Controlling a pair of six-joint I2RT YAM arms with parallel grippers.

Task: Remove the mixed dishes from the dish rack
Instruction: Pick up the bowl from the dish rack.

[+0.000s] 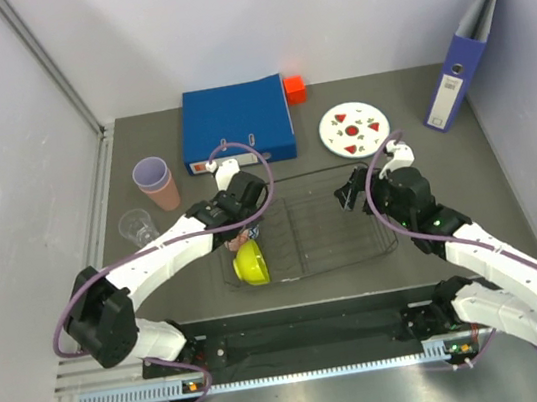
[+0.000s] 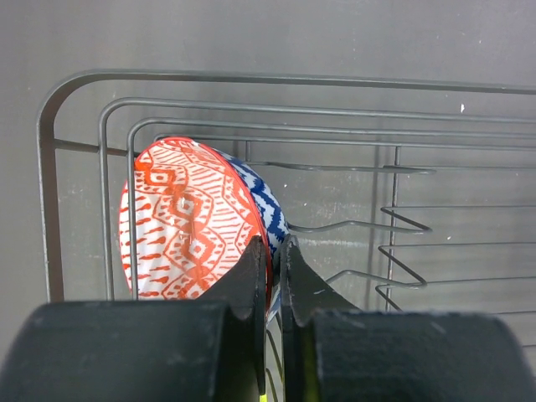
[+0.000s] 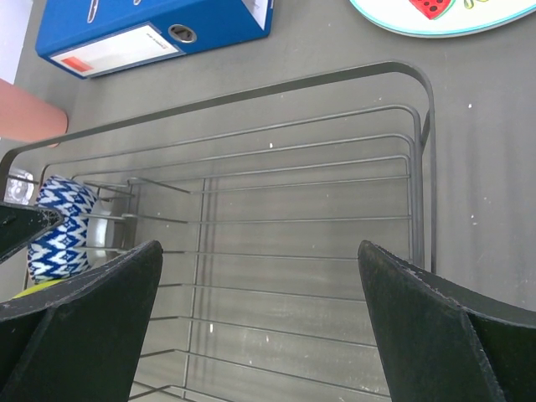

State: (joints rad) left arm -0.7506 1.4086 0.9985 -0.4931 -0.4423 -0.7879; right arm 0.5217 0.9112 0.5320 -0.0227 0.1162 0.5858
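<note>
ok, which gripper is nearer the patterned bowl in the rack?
Left. The left gripper is shut on the patterned bowl at its rim, at the dish rack's left end. The right gripper hangs open over the rack's right side, apart from the bowl.

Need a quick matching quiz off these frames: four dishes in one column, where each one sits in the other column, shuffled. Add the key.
Things:
1. patterned bowl
2. lime-yellow bowl
3. white plate
4. stacked cups

Places:
A. on the table, beyond the far right corner of the dish rack
B. in the rack, rim pinched between the left fingers
C. on the table, left of the rack
D. in the rack's near-left corner, not held

Pairs: 1-B, 2-D, 3-A, 4-C
</note>
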